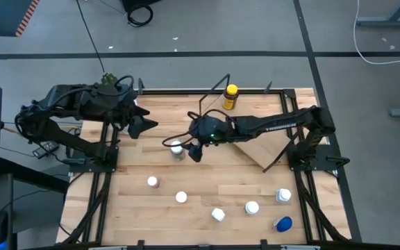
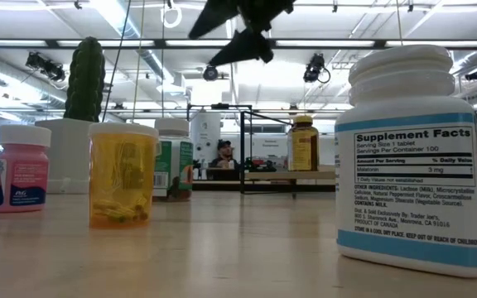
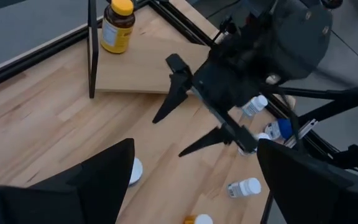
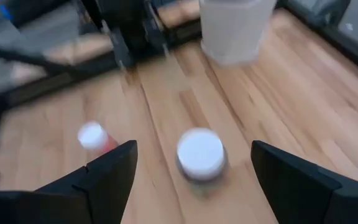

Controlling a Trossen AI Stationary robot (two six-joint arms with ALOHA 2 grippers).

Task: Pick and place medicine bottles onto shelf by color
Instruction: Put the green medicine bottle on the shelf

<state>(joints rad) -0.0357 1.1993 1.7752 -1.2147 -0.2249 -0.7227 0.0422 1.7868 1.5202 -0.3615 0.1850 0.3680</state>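
My right gripper [image 1: 181, 147] hangs open over mid-table, above a white-capped bottle [image 1: 178, 150] that stands on its base. In the right wrist view that bottle [image 4: 200, 153] shows ahead between my fingers, untouched. A yellow-capped amber bottle [image 1: 230, 96] stands upright on the light-wood shelf [image 1: 254, 147], also seen in the left wrist view [image 3: 116, 26]. Several more medicine bottles stand on the near half of the table, among them a pink one [image 1: 153, 182] and a blue-capped one [image 1: 282, 223]. My left gripper [image 1: 144, 123] waits open at the far left, holding nothing.
A white pot [image 4: 235, 31] with a green cactus [image 2: 85, 79] stands beyond the bottle, toward the left arm. The shelf's black frame [image 3: 92, 50] rises at the far side. Bare planks lie between the mid-table bottle and the near row of bottles.
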